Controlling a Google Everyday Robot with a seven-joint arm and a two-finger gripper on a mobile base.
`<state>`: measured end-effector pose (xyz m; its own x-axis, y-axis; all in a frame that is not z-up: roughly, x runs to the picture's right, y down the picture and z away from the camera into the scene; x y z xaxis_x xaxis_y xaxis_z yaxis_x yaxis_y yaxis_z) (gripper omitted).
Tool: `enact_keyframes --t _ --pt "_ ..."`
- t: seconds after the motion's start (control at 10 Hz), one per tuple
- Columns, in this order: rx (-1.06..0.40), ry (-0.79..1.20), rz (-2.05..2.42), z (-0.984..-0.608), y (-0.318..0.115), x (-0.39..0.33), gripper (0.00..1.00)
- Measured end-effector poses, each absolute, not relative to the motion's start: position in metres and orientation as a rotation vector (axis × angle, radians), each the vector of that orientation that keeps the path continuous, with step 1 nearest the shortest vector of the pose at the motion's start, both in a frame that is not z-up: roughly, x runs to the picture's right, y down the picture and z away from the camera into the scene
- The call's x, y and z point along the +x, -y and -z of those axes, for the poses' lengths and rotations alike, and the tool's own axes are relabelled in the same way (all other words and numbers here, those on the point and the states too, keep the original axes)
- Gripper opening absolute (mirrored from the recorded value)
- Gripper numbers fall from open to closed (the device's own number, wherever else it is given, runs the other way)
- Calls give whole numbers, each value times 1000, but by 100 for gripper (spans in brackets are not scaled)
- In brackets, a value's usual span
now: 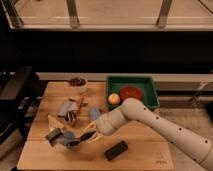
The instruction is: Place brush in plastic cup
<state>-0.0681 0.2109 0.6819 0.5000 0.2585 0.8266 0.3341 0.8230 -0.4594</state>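
Note:
The brush (53,135) has a blocky dark head at the left and a slim black handle running right towards my gripper (88,137). The gripper is shut on the handle's right end and holds the brush tilted over the front left of the wooden table (140,152). The small blue-grey plastic cup (67,139) stands right below the handle, just right of the brush head. My pale arm (150,122) reaches in from the right.
A flat black block (116,150) lies in front of the gripper. Behind it are a blue-grey packet (95,114), a crumpled bag (67,109), a yellow item (55,121), a white bowl (78,83), and a green tray (150,82) with an apple (114,98) and a red dish (131,93).

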Motion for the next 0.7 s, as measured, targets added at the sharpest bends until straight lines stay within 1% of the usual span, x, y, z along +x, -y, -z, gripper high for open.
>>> enact_keyframes --t 0.1,0.2,0.3,0.5,0.6,0.7 --pt "-628 1050 29 -693 -204 -60 0" --pt "-633 1036 11 -706 -201 -55 3" --pt "-641 1026 -1 -714 -202 -53 9" --pt "-659 1002 -32 -728 -210 -51 31" --pt "-663 997 -39 -730 -213 -51 40" --pt "-666 995 -43 -730 -216 -52 52"
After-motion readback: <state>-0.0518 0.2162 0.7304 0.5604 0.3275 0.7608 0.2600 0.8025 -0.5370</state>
